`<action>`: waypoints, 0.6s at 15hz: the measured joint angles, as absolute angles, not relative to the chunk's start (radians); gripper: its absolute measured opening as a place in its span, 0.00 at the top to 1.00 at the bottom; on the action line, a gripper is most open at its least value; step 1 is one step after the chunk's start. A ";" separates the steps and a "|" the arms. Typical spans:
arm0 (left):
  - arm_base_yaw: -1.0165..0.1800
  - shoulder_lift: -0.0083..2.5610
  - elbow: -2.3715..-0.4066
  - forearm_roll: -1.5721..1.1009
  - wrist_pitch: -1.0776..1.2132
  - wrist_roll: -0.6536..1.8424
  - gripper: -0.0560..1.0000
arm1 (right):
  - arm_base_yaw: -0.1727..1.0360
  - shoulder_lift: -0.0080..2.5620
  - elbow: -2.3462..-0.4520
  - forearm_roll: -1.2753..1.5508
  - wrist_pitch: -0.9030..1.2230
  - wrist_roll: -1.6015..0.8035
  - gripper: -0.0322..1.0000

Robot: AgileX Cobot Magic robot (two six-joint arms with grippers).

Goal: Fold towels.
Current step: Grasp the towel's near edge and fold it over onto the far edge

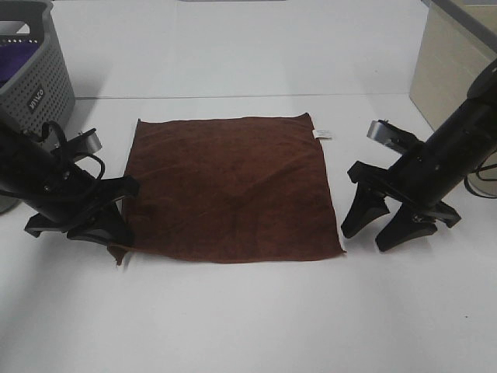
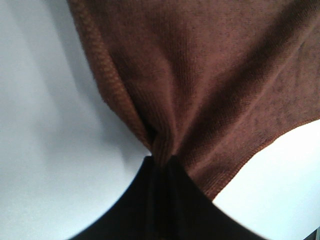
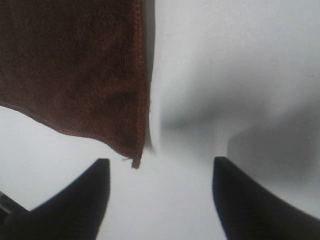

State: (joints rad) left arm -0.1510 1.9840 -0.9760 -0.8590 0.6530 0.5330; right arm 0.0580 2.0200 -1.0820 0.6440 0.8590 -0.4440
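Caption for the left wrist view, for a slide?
Left gripper shut on a pinched corner of the brown towel, white table beneath.

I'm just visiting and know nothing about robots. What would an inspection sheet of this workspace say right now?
Surface: white table, smooth.
Job's things: one reddish-brown towel spread flat, white label at its far right corner.
Clutter: nothing seen.
Grippers: left gripper shut, pinching the towel's near left corner; right gripper open beside the near right corner, not touching it.
Cables: black cable looped at the left arm's wrist; another cable behind the right arm.
Surroundings: grey basket at far left holding something purple; beige panel at far right.
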 joint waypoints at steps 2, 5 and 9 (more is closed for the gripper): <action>-0.151 1.984 -0.976 -0.859 0.651 0.533 0.93 | 0.092 2.037 -1.082 0.670 0.822 -0.473 0.29; -0.151 1.984 -0.976 -0.859 0.651 0.533 0.93 | 0.162 2.058 -1.088 0.756 0.759 -0.476 0.30; -0.151 1.984 -0.976 -0.859 0.651 0.533 0.93 | 0.222 2.106 -1.122 0.808 0.754 -0.493 0.53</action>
State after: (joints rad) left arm -0.1510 1.9840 -0.9760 -0.8590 0.6510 0.5330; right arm 0.2220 2.1060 -1.1220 0.8080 0.7540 -0.4930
